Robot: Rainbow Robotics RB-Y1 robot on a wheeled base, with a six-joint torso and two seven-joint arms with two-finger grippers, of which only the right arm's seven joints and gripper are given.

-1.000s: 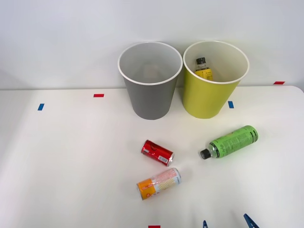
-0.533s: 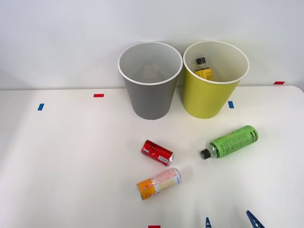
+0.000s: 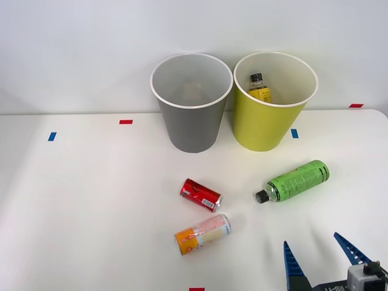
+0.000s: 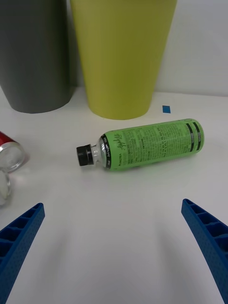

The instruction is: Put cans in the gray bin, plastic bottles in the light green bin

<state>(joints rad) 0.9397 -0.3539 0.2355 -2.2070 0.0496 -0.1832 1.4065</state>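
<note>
A green-labelled plastic bottle [image 3: 294, 180] [image 4: 148, 144] with a black cap lies on its side on the white table. My right gripper [image 3: 314, 250] [image 4: 114, 247] is open at the near edge, just short of the bottle, holding nothing. A red can [image 3: 200, 194] [image 4: 9, 151] and an orange and pale can [image 3: 203, 233] lie left of the bottle. At the back stand the gray bin [image 3: 191, 106] [image 4: 33, 52] and the light green bin [image 3: 273, 103] [image 4: 121, 52]. A small yellow-labelled bottle [image 3: 259, 88] rests inside the light green bin.
Small red tape marks [image 3: 125, 122] and blue tape marks [image 3: 52, 136] dot the table. A pale wall rises right behind the bins. Open table surface spreads across the left half.
My right gripper has come further into the front view from the near edge, toward the green bottle. The cans, bottles and bins have not moved.
</note>
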